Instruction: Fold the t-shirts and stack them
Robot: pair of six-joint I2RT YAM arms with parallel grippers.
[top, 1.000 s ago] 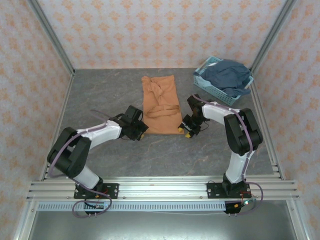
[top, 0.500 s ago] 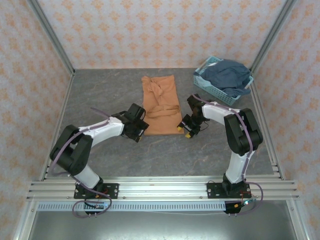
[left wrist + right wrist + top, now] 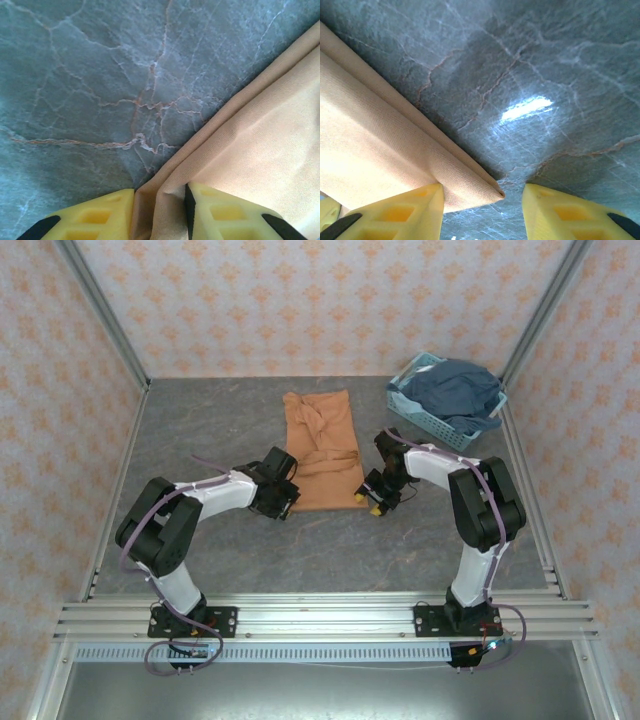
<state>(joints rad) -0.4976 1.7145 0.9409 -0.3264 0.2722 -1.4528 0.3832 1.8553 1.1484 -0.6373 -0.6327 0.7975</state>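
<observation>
- The left hand (image 3: 160, 212) is closing on the near-left corner of the t-shirt (image 3: 260, 145). In the left wrist view, a raised fold of orange cloth fills the narrow gap between its two yellow fingers (image 3: 100, 220) and touches both.
- The right hand (image 3: 482, 205) stands apart. In the right wrist view, its yellow fingers (image 3: 400, 212) straddle the pointed near-right corner of the shirt. The left one is against the cloth, and the right one is clear of it with bare stone between.
- Both hands are low at the grey marbled tabletop (image 3: 200, 430), one at each near corner of the shirt, with their arms bent inward from the two sides.
- The t-shirt (image 3: 322, 455) lies flat in the middle of the tabletop, folded into a long narrow strip that runs from the hands toward the far wall. Its plain orange side is up, and no print shows.
- The far end of the strip is creased and bunched, and a fold line crosses it nearer the hands. At the right corner, the wrist view shows stacked layers with neat straight edges.
- A light-blue lattice basket (image 3: 425, 420) sits in the far right corner, well apart from the shirt, with dark blue cloth (image 3: 458, 390) heaped in it and spilling over its rim.
</observation>
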